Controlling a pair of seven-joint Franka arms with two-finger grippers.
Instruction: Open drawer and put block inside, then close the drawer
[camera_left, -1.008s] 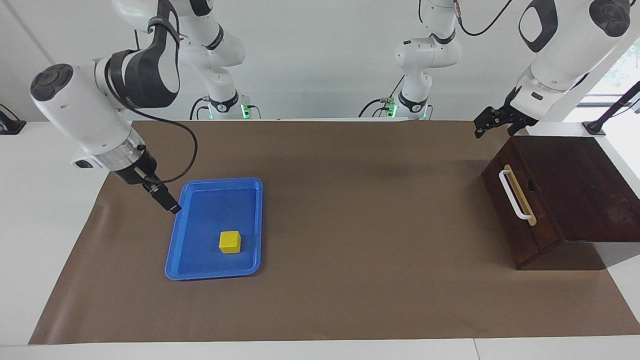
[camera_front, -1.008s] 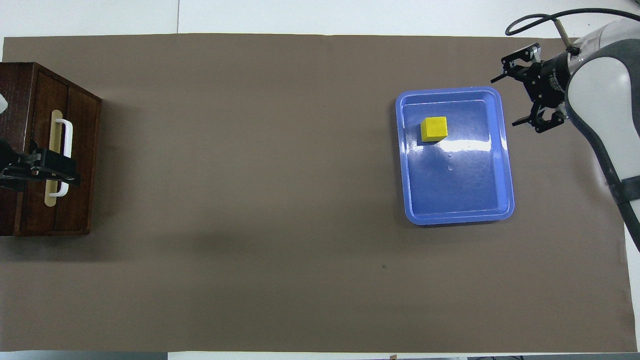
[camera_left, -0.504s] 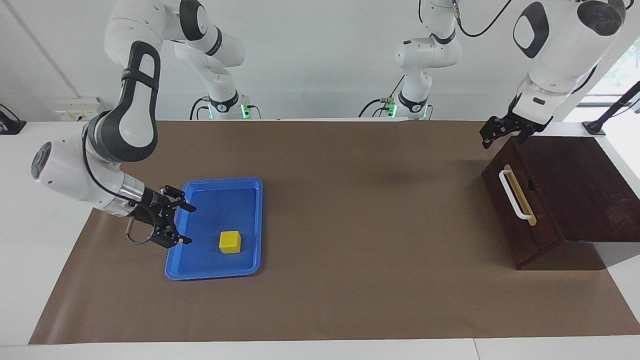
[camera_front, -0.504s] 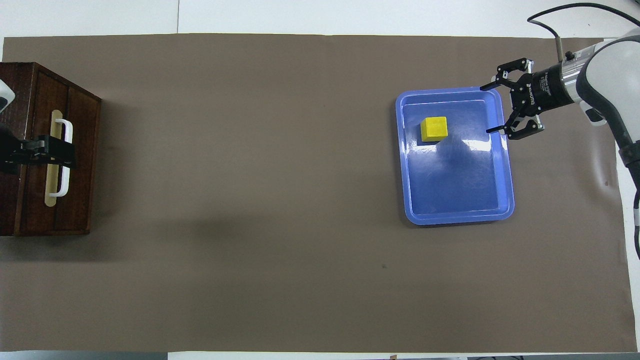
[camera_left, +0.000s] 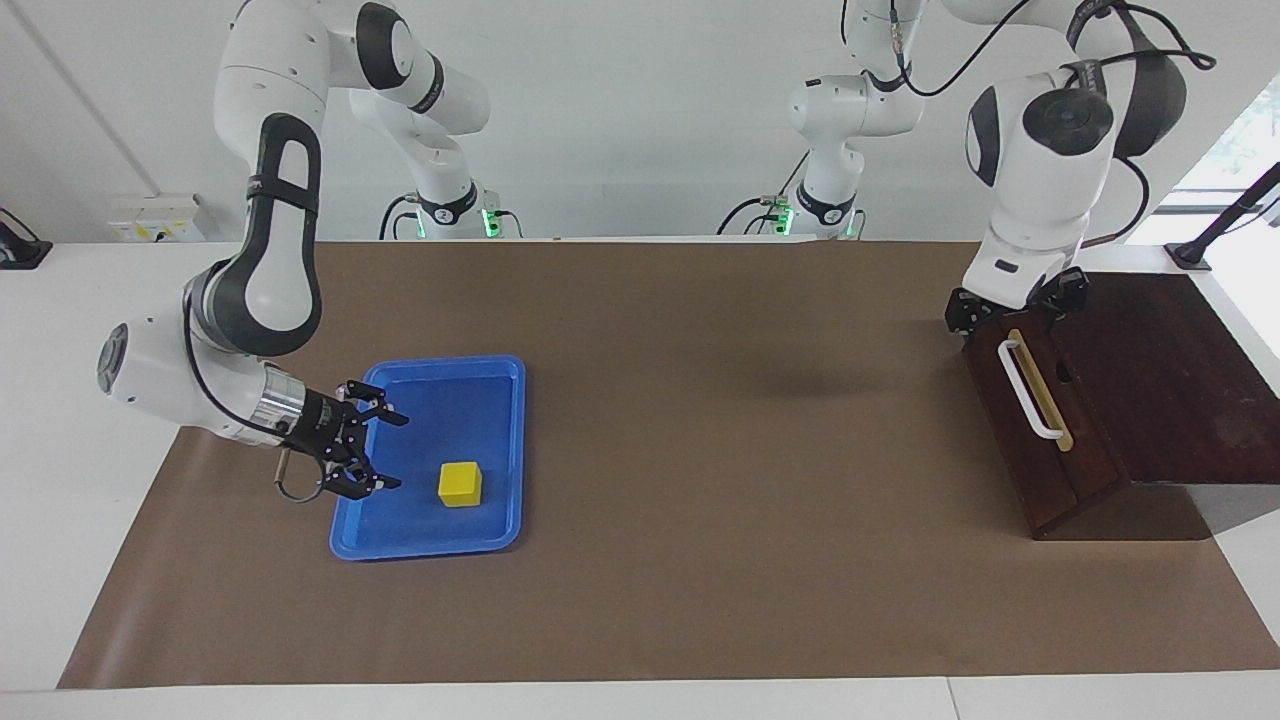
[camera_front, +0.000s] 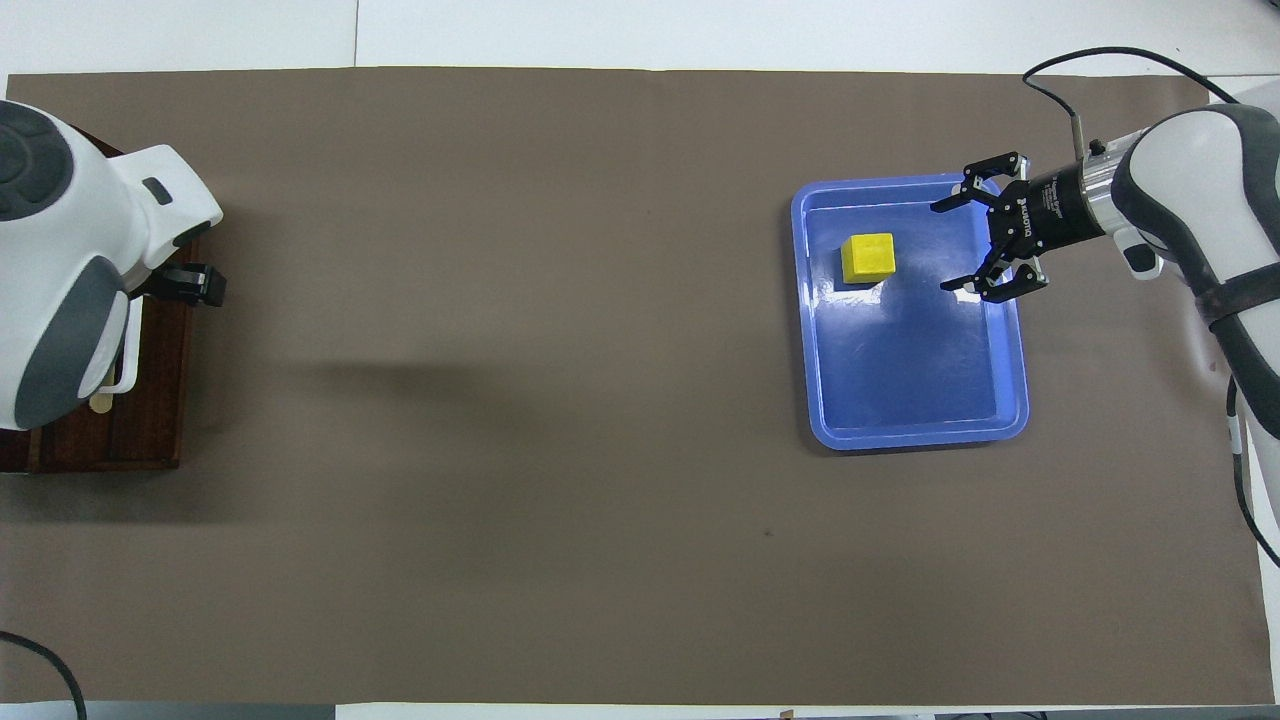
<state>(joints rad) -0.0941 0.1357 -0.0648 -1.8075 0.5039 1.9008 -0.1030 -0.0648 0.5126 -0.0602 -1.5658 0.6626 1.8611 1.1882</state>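
Facing view, small yellow block (camera_left: 460, 483), closed dark drawer (camera_left: 1038, 430)

overhead: drawer (camera_front: 150, 400) mostly hidden | by: left arm (camera_front: 70, 270)

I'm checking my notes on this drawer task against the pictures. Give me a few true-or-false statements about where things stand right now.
1. The yellow block lies in the blue tray. True.
2. The drawer is pulled open. False: it is shut.
3. The right gripper grips the block. False: open, over the tray's edge, apart from the block.
4. The left gripper is at the wooden box's top front edge, above the white handle. True.
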